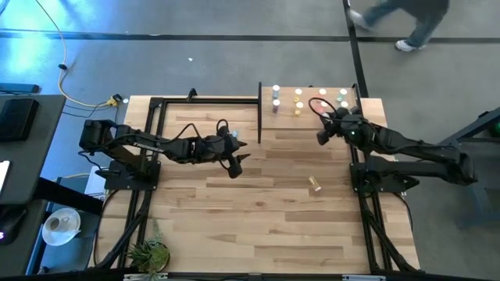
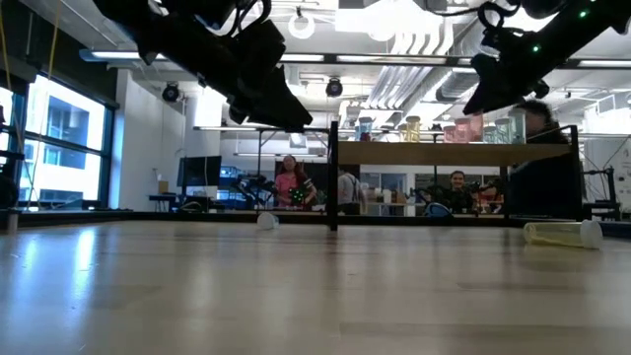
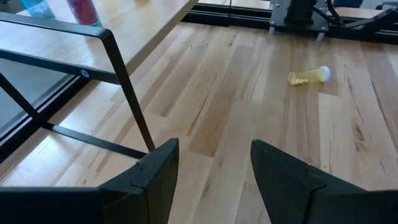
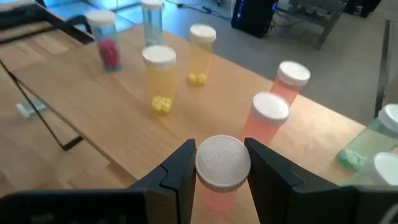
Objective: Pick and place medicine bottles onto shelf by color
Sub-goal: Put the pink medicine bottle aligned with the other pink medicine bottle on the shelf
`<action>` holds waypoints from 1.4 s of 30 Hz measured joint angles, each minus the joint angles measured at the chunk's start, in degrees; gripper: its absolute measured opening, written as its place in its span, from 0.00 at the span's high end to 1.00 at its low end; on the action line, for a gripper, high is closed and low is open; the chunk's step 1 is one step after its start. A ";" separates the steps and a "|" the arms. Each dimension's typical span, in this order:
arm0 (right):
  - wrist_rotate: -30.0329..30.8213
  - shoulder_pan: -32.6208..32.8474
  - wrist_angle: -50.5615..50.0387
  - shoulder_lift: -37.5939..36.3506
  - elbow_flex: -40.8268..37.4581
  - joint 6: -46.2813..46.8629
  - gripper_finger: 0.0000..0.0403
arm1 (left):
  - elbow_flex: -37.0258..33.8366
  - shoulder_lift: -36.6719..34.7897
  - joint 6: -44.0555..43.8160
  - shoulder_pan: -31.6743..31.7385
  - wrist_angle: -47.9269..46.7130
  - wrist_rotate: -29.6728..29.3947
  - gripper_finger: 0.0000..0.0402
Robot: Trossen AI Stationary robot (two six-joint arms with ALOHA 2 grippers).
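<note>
Medicine bottles: stock check, shelf nearly filled

Medicine bottles (image 4: 160, 78); most already upright on shelf (image 4: 93, 118), grouped by colour as far as seen; yellow pair just ahead of right gripper (image 4: 222, 163), red-bodied one and a clear-blue one farther ahead near shelf's black upright, two pink/red ones close ahead and to one side, green ones at frame edge, cut off.

Item in hand: white-capped pink/red bottle (image 4: 222, 163); right gripper's fingers clamp it either side of cap, held over shelf board just behind the other pink ones; judged abt to be set down with its colour group; whether its base touches the board can't be told, body hidden below cap.

Item outstanding: one yellow bottle (image 3: 308, 76), lying on its side on tabletop (image 3: 249, 93); well ahead of left gripper (image 3: 214, 165), apart from shelf; a light-blue one also on tabletop, partly hidden by left gripper in overhead view.

Left gripper: fingers parted, nothing between them; hovers above tabletop just beside shelf's black frame (image 3: 127, 93), pointed toward the fallen yellow bottle.

Progress (judgement): late stage; approx all but three placed; left to do = release pink bottle, fetch and stand the yellow one by its pair, light-blue one with its colour.

Unclear: exact bottle count, overhead view too small; green bottles only part-seen; low view shows shelf row edge-on, colours there hard to read; ppl in room behind, not involved.
</note>
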 joint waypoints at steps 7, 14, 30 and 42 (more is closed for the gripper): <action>-0.10 -0.65 -0.18 1.13 0.00 1.42 0.72 | 0.00 0.00 0.00 0.00 0.00 0.00 0.53; -0.12 -0.65 -0.94 1.13 0.00 2.41 0.72 | 0.02 0.00 0.00 0.00 0.00 0.00 0.53; -0.10 -0.65 -1.17 1.13 0.02 2.33 0.68 | 0.02 0.00 0.00 0.00 -0.04 0.00 0.53; -0.10 -0.65 -0.98 1.13 0.02 1.85 0.66 | 0.02 0.00 0.00 0.00 -0.05 0.00 0.53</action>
